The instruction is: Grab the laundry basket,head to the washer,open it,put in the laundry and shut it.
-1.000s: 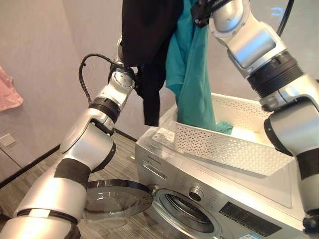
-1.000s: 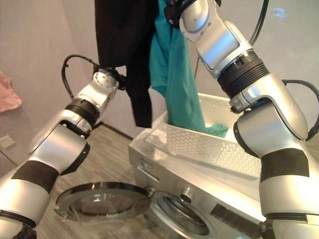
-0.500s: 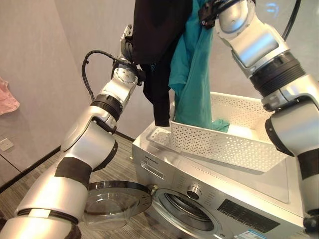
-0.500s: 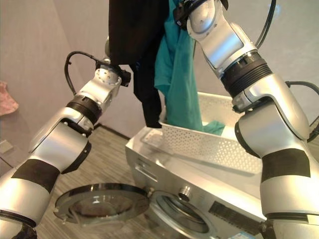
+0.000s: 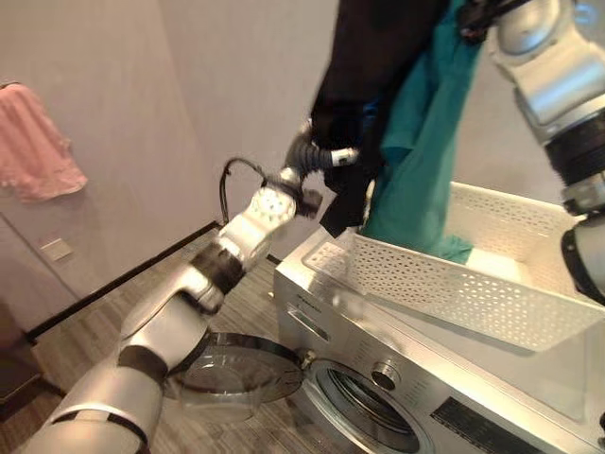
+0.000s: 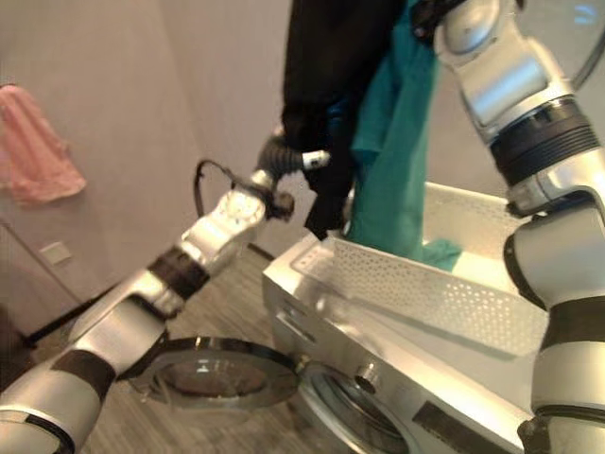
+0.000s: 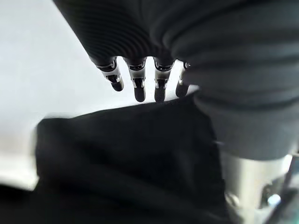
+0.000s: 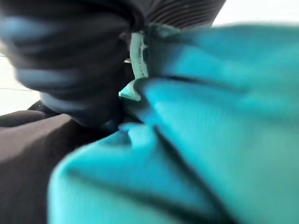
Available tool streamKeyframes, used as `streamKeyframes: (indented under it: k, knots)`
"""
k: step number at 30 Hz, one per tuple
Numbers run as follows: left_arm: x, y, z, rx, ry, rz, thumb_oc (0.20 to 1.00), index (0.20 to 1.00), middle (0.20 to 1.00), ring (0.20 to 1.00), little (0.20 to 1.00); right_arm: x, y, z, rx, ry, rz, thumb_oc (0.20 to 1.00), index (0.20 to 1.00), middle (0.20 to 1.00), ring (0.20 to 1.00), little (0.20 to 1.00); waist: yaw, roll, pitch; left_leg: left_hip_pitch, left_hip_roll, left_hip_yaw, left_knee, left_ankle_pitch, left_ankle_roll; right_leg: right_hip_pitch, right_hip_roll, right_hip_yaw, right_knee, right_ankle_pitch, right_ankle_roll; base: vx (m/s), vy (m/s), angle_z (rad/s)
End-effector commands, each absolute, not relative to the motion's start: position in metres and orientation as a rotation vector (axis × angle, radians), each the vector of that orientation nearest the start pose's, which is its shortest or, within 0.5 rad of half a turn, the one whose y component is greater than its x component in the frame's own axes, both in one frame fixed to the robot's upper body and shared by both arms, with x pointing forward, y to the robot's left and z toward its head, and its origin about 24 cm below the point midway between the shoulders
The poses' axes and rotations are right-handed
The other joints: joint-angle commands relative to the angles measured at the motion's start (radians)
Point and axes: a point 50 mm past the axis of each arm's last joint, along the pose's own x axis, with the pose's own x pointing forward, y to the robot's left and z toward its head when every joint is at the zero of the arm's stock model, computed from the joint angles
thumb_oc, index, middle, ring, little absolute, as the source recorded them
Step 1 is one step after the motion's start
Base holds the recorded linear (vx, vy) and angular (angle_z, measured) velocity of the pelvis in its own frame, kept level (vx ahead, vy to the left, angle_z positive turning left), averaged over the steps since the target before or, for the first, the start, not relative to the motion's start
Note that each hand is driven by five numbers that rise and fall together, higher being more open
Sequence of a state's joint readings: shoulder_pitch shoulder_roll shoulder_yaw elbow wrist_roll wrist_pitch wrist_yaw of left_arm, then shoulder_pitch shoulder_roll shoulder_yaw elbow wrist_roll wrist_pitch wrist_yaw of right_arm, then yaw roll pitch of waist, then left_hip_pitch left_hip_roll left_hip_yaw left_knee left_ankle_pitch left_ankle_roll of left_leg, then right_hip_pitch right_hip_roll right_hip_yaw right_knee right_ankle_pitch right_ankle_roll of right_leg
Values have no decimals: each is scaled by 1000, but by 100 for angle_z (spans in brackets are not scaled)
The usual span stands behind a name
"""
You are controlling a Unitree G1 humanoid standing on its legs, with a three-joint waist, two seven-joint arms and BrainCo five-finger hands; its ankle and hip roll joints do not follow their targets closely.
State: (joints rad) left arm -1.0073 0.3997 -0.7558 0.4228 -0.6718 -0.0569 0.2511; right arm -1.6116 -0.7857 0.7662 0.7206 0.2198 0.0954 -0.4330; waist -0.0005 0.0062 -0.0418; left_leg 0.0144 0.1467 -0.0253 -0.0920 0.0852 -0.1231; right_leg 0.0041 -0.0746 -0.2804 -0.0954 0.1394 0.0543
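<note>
A black garment [image 5: 378,66] and a teal garment [image 5: 425,151] hang side by side from above, where my right arm reaches up. The teal one's lower end lies in the white perforated laundry basket [image 5: 444,288] on top of the washer [image 5: 321,312], and the black one's hangs beside the basket's left end. My right hand [image 8: 70,56] is pressed into bunched teal cloth [image 8: 210,116]. My left hand [image 5: 319,156] is stretched out against the lower part of the black garment. Its fingers [image 7: 135,79] are straight just above the black cloth [image 7: 126,158]. The washer's round door [image 5: 236,369] stands open to the left of the drum opening [image 5: 364,416].
A pink cloth [image 5: 33,142] hangs on the wall at the far left, with a wall socket [image 5: 55,250] below it. Wood-look floor lies left of the washer. The open door juts out low in front of the machine.
The camera has turned left, bringing more of the pink cloth into view. My left arm has stretched out, and its hand is now at the black garment's lower part.
</note>
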Motion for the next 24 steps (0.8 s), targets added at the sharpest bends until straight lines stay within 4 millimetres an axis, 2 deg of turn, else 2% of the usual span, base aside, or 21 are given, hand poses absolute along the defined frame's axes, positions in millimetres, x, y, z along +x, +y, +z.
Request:
streamKeyframes:
  k: [1,4,7,11,18,19,22,24]
  knots:
    - [371,48,250,158,-436,-438,1000,1000,1000,1000,1000,331,-199,486,-762,-914,-644,200,200,200,200,200,42,-30,51,12,30,6,5,-93,-6,112,-104,-30,8,-158,100,22,-12,4]
    - [370,39,249,151,-426,-464,1000,1000,1000,1000,1000,333,-199,485,-756,-901,-649,200,200,200,200,200,45,-33,51,7,29,0,5,-89,-10,116,-104,-42,8,-158,101,-9,-2,29]
    - [369,18,259,126,-442,-485,1000,1000,1000,1000,1000,335,-193,485,-781,-899,-641,200,200,200,200,200,43,-36,49,0,29,-8,5,-85,-16,116,-104,-56,8,-157,102,-15,0,13]
    - [366,2,268,105,-457,-510,1000,1000,1000,1000,1000,335,-191,486,-793,-905,-639,200,200,200,200,200,40,-35,47,-5,30,-10,5,-83,-18,116,-105,-62,8,-157,101,-12,1,4]
    - [368,-17,266,89,-411,-520,1000,1000,1000,1000,1000,336,-188,486,-780,-898,-625,200,200,200,200,200,29,-34,42,-4,31,-3,5,-84,-19,113,-106,-59,8,-155,103,0,0,0]
    - [373,-25,262,104,-373,-492,1000,1000,1000,1000,1000,339,-183,485,-765,-890,-604,200,200,200,200,200,19,-34,39,-3,31,3,5,-85,-20,111,-105,-54,8,-155,104,0,0,0]
    - [382,-31,255,118,-305,-445,1000,1000,1000,1000,1000,342,-176,484,-766,-876,-577,200,200,200,200,200,2,-31,38,0,31,11,5,-86,-20,107,-105,-44,8,-155,104,-12,5,-3]
    - [381,-34,258,106,-313,-438,1000,1000,1000,1000,1000,344,-171,482,-763,-872,-555,200,200,200,200,200,-6,-29,37,3,33,19,5,-88,-19,103,-105,-36,8,-153,105,-8,1,-4]
